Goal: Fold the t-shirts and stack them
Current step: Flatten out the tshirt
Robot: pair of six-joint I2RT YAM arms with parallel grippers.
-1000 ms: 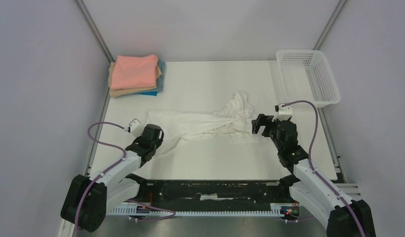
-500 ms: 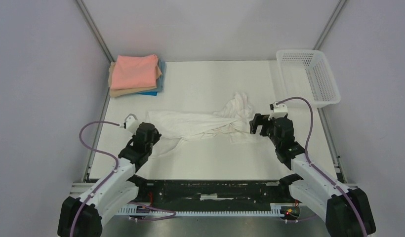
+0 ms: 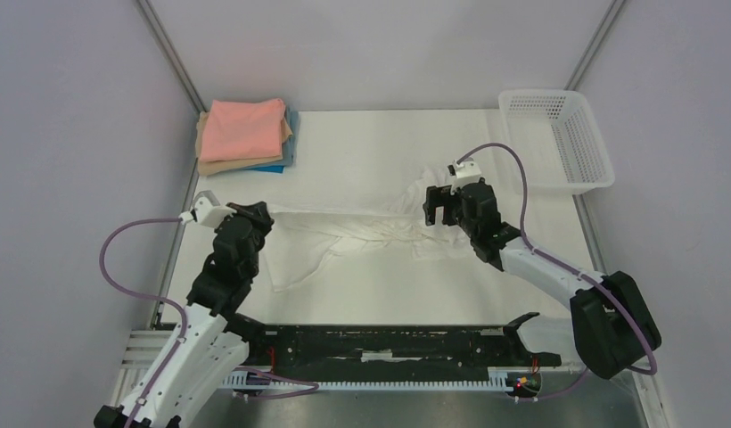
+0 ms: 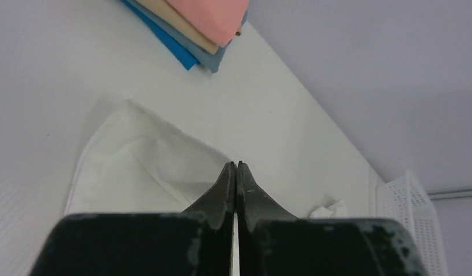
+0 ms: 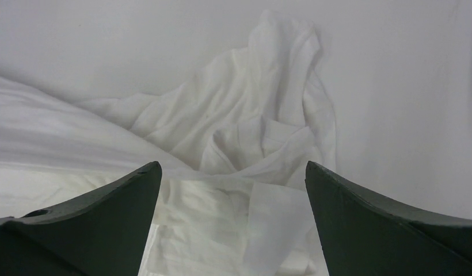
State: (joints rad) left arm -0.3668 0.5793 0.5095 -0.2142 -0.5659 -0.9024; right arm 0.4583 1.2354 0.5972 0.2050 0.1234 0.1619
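The white t-shirt (image 3: 362, 234) lies crumpled across the middle of the table, bunched at its right end (image 5: 262, 109). My left gripper (image 3: 255, 214) is shut at the shirt's left end. In the left wrist view the cloth (image 4: 136, 167) rises in a ridge to the closed tips of the left gripper (image 4: 236, 164). My right gripper (image 3: 438, 205) is open above the bunched right end, and the right wrist view shows it (image 5: 231, 167) with cloth between the spread fingers, empty. The folded stack is at the back left: salmon-pink t-shirt (image 3: 244, 127) on top, tan (image 3: 221, 166) and blue (image 3: 275, 167) beneath.
A white mesh basket (image 3: 558, 134) stands at the back right and shows at the right edge of the left wrist view (image 4: 409, 201). Grey walls close in the table on both sides. A black rail (image 3: 380, 343) runs along the near edge.
My left arm has risen and carried its shut gripper back and left, pulling the shirt's upper edge straight. My right gripper has moved back and left over the bunched end.
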